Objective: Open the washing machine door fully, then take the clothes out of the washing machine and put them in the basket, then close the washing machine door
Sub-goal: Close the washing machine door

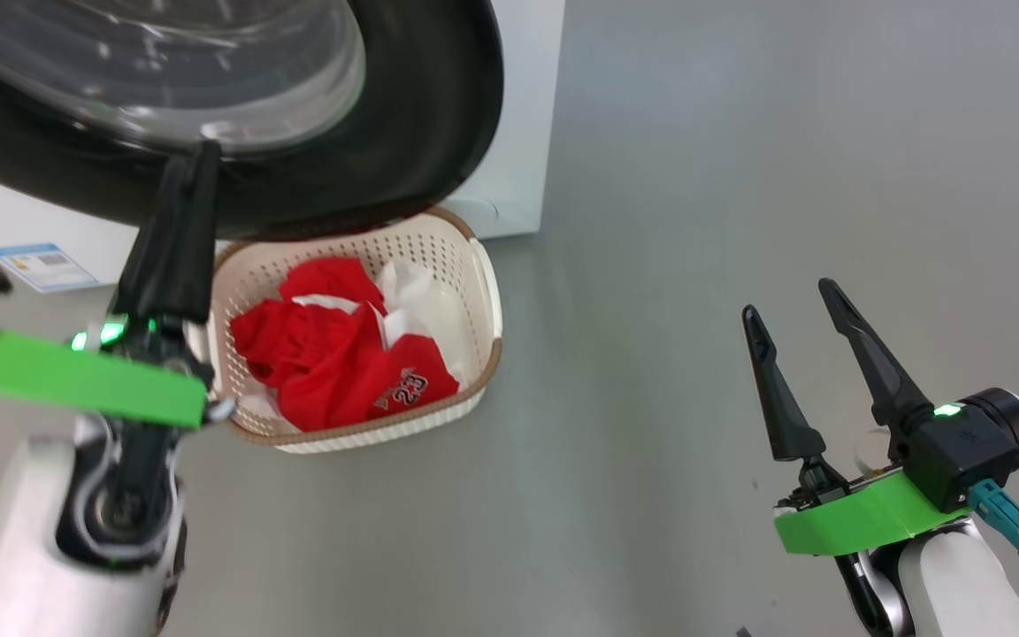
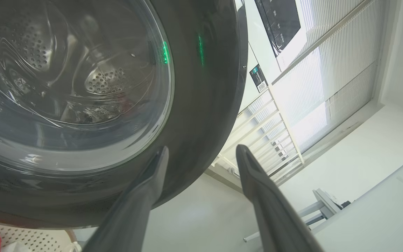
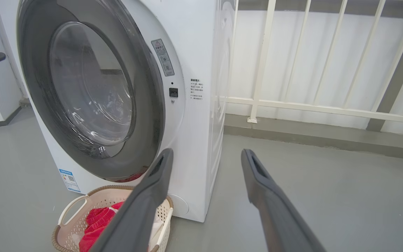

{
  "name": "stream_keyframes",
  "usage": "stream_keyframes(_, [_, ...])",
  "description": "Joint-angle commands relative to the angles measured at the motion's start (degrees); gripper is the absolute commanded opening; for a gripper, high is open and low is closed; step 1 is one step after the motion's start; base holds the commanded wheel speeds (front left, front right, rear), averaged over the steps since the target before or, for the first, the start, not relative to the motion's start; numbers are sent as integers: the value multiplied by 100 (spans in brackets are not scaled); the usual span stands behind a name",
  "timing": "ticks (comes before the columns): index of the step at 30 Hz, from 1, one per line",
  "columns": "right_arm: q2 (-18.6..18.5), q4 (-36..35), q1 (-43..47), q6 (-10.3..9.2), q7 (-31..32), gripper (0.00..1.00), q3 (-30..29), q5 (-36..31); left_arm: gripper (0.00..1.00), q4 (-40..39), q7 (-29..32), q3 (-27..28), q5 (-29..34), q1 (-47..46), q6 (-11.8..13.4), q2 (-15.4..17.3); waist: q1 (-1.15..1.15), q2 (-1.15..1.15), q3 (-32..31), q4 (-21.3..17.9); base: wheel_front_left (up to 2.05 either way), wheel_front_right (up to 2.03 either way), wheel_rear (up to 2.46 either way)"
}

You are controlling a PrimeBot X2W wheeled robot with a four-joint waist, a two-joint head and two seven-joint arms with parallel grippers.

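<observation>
**A:** Glossy black plastic around a bulging glass bowl: that is the washing machine door (image 1: 425, 115). It stands ajar, angled close to the white front of the washing machine (image 3: 194, 52) but not latched.

**B:** And the laundry?

**A:** The clothes (image 1: 333, 354), red and white, lie heaped in the basket (image 1: 452, 252). It sits on the grey floor (image 1: 695, 177), tucked under the door's lower edge. I judge that only the closing is left.

**B:** How will that door handle?

**A:** It should be rigid, and fairly weighty with all that glass. It won't yield like cloth and can only swing on its hinge. The polished rim looks slippery, so a pinch would probably skid off. I'd push flat against the black rim near its free edge, far from the hinge, where leverage is best, and keep off the glass.

**B:** Where is the left gripper?

**A:** The left gripper (image 2: 202, 150) is up at the door's lower rim, its fingers spread wide with nothing between them. In the left wrist view one finger overlaps the rim, but I can't tell whether it touches.

**B:** And the right?

**A:** The right gripper (image 1: 789, 299) hangs over bare floor, well apart from the machine, with its fingers parted and empty.

**B:** Any risk?

**A:** The basket's rim sits close beneath the door, so a careless push might clip it.
</observation>
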Motion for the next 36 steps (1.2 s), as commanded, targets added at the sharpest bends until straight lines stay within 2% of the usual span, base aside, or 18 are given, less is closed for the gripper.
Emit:
stream_keyframes(1, [-20, -99, 18, 28, -36, 100, 92, 76, 100, -218, -140, 132, 214, 95, -40, 280, 0, 0, -254, 162, 0, 0, 0])
stream_keyframes(4, [-20, -44, -29, 28, -36, 100, 46, 31, 100, -365, -521, 13, 861, 470, -16, 489, 0, 0, -416, 176, 0, 0, 0])
stream_keyframes(10, [-20, 15, 38, 28, -36, 100, -36, -18, 100, -715, -950, -150, 2366, 1083, 313, 756, 0, 0, -713, 243, 0, 0, 0])
stream_keyframes(18, [-20, 132, 280, 28, -36, 100, -62, 47, 100, -1204, -1016, 74, 3708, 1952, 746, 601, 0, 0, -1148, 275, 0, 0, 0])
stream_keyframes(26, [-20, 145, 600, 28, -36, 100, -125, 159, 100, -1501, -1018, 382, 4287, 2832, 954, 319, 0, 0, -1480, 266, 0, 0, 0])
stream_keyframes(36, [-20, 132, 981, 28, -36, 100, -133, 303, 100, -1562, -1019, 693, 4943, 3605, 988, 91, 0, 0, -1676, 288, 0, 0, 0])
